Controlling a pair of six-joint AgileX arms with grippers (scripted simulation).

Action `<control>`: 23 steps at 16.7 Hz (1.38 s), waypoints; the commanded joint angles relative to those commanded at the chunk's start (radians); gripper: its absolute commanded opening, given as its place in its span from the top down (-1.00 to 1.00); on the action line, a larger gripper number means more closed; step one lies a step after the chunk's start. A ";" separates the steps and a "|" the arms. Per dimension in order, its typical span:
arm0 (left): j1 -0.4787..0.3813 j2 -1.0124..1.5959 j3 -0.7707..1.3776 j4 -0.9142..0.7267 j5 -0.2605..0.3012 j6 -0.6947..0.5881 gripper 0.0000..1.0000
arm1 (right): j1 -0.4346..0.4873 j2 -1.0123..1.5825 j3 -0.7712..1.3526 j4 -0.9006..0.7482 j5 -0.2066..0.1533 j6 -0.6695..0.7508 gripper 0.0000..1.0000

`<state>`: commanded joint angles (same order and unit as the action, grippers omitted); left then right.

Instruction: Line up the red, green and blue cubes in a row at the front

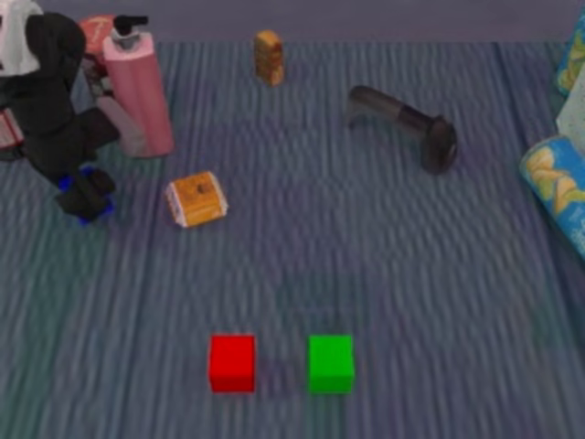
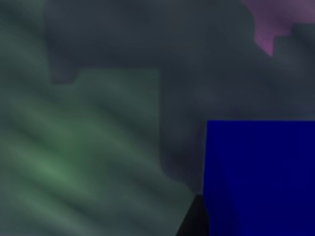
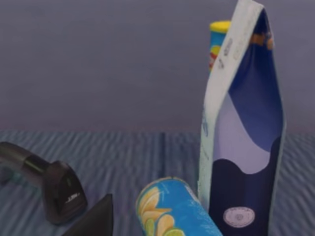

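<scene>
Left tool at nine o'clock, closed on blue cube. Red cube and green cube sit at six o'clock. Cubes look light, rigid, slippery: grip opposite flat faces.

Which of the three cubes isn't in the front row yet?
The blue cube. It sits at the left hand, far back on the table's left, while the red cube and green cube sit side by side at the front.
</scene>
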<state>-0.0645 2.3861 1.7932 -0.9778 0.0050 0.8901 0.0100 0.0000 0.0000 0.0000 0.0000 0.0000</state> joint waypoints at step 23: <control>0.012 -0.078 0.159 -0.237 0.002 -0.004 1.00 | 0.000 0.000 0.000 0.000 0.000 0.000 -1.00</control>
<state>-0.0522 2.3076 1.9527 -1.2152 0.0075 0.8864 0.0100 0.0000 0.0000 0.0000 0.0000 0.0000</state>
